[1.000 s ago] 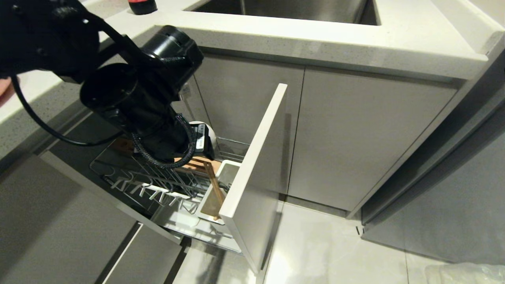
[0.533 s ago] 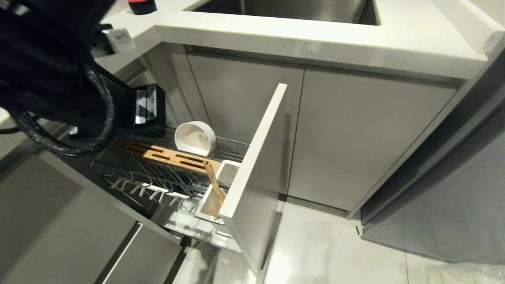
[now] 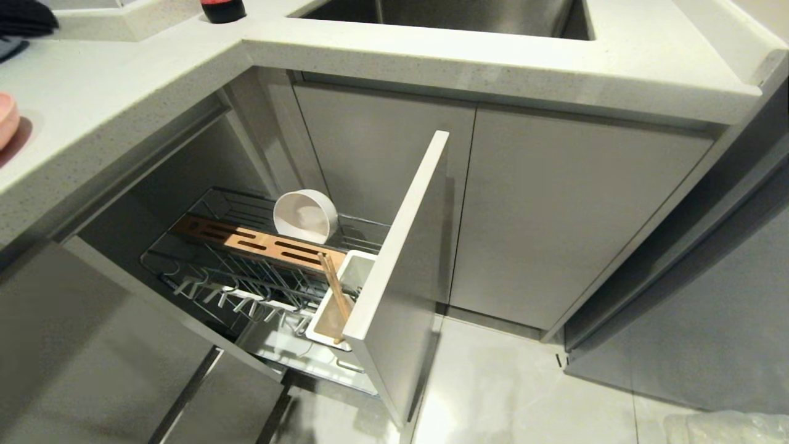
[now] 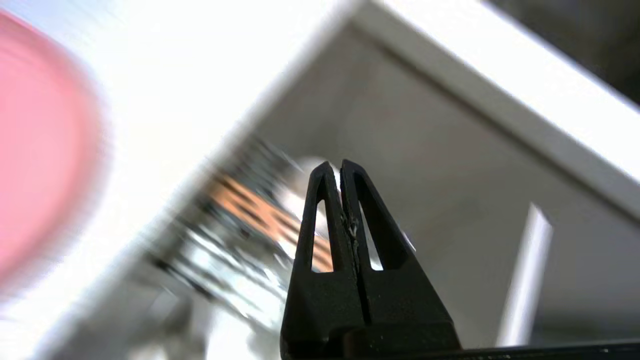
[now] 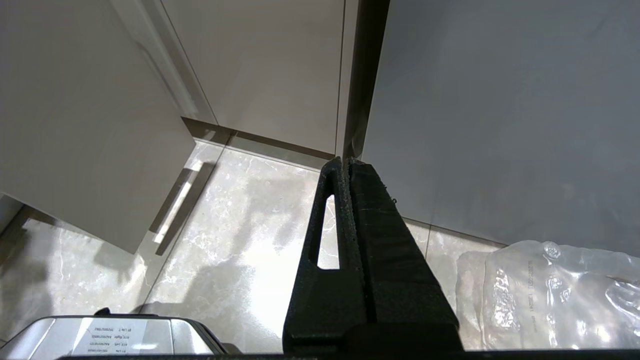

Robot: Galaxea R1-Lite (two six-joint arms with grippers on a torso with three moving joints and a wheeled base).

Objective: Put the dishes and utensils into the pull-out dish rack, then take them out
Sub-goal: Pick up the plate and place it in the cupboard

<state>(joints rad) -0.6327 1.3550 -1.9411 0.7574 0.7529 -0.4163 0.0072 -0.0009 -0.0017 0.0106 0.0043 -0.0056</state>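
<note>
The pull-out dish rack (image 3: 259, 277) stands fully extended below the countertop (image 3: 493, 61), its pale grey front panel (image 3: 400, 265) nearest the camera in the head view.

1. Directly behind the panel, the white oblong utensil cup (image 3: 336, 302) holds the pair of wooden chopsticks (image 3: 335, 290), which lean toward 11 o'clock.
2. At 9 o'clock of the cup, a row of upright prongs (image 3: 240, 299) rises from the chrome wire floor.
3. Behind the prongs, the slotted wooden strip (image 3: 265, 243) runs across the rack.
4. Beyond the strip, at 12 o'clock of the cup, the cream-white bowl (image 3: 305, 216) rests tilted on its side, opening facing the camera.
5. On the countertop at 10 o'clock of the rack, the edge of the salmon-pink plate (image 3: 6, 120) shows at the frame border; the left wrist view shows it as a blurred pink disc (image 4: 40, 150).

The left gripper (image 4: 334, 170) is clenched on nothing, over the countertop at the far left. The right gripper (image 5: 345, 165) is also clenched and empty, pointing at the floor tiles (image 5: 240, 225), beside a clear plastic bag (image 5: 550, 295).
</note>
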